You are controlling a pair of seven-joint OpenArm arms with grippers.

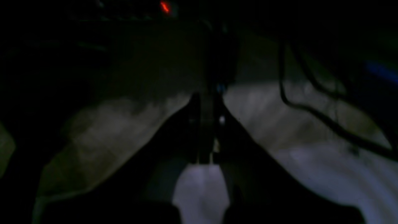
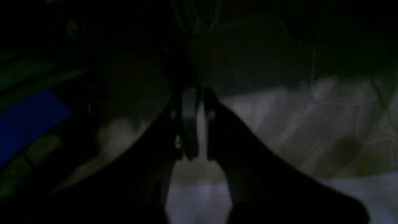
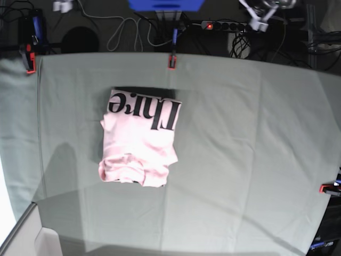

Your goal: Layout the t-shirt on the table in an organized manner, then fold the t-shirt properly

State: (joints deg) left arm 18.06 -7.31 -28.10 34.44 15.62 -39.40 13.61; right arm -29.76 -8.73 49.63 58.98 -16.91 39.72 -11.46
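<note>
Your worktop point(image 3: 256, 160), the big grey-green cloth held by red clamps point(image 3: 172, 61), carries the t-shirt point(image 3: 139, 140) left of centre toward the far edge. It lies as a compact, roughly rectangular bundle, lettering side up, so the folding looks done or nearly so (the near hem is still rumpled). The upside-down black print reads about "Thre". Left gripper point(image 1: 205, 137) jaws are closed on nothing; right gripper point(image 2: 194, 124) jaws nearly closed, holding nothing

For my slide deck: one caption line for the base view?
Folded pink t-shirt, black lettering up, lying on the grey-green table; both arms partly in frame at the top edge.
</note>
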